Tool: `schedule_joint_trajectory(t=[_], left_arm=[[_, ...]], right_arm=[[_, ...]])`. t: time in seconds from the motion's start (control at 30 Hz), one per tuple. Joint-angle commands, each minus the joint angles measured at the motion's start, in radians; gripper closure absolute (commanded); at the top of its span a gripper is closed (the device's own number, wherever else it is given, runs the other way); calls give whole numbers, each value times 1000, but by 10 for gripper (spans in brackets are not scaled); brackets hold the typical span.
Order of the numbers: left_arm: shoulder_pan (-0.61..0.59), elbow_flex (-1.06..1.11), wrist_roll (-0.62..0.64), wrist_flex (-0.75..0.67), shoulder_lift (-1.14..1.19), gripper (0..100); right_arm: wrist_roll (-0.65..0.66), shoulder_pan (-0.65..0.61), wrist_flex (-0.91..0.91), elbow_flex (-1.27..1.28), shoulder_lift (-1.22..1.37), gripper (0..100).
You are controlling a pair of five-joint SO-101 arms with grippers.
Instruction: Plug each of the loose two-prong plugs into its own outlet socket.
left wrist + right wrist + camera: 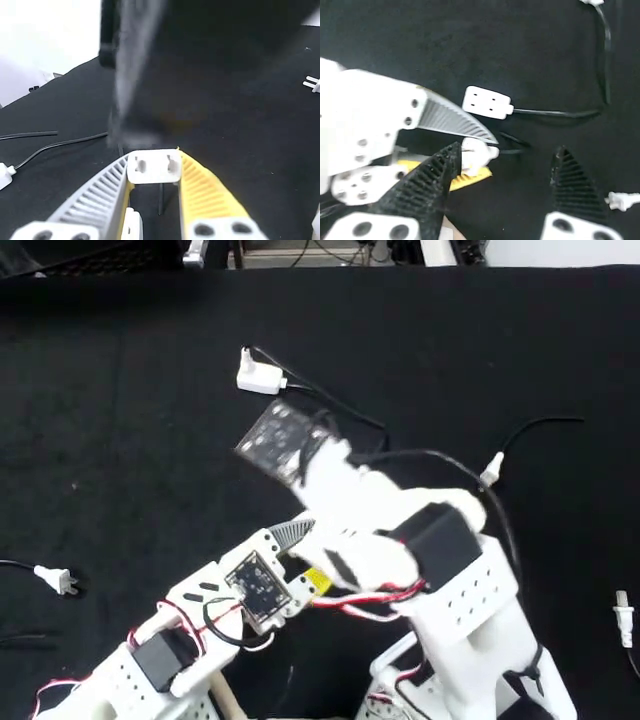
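The left gripper (154, 165) is clamping a small white two-prong plug (154, 166) between its grey and yellow fingers (100, 195), which are closed down to the width of the block. It is holding the pronged face back toward its own wrist camera, which I judge is meant to give the right gripper a steady, braced target. The right gripper (509, 148) is hanging just above that plug with its black fingers (435, 185) part open and nothing between them (so no plug is in that hand yet).

The held plug is showing as a plain white block with rounded corners and two metal prongs side by side. A thin dark cord seems to be trailing beneath it. Just beyond it, a white socket block (487, 102) is lying on the black table cloth (120, 460) with its own cord. The other loose plugs are all lying well apart from the held plug. One plug (55, 580) is far out on the left arm's side, another plug (490, 472) is past the right arm, and a third plug (623, 615) is farther out that way.
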Motion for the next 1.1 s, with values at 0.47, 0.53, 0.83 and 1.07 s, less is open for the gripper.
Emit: schedule_joint_trajectory(t=[0.47, 0.53, 0.83, 1.07], left_arm=[[-694, -15, -11, 453, -11, 970], [-699, -15, -29, 512, -11, 970], [-1090, -104, -302, 779, -11, 970], [-1491, -226, -431, 779, -12, 824]], right_arm=[[-2, 390, -331, 260, -16, 705], [-3, 390, -427, 352, -16, 705], [-80, 391, -746, 639, -16, 705], [-66, 387, -888, 746, -16, 705]])
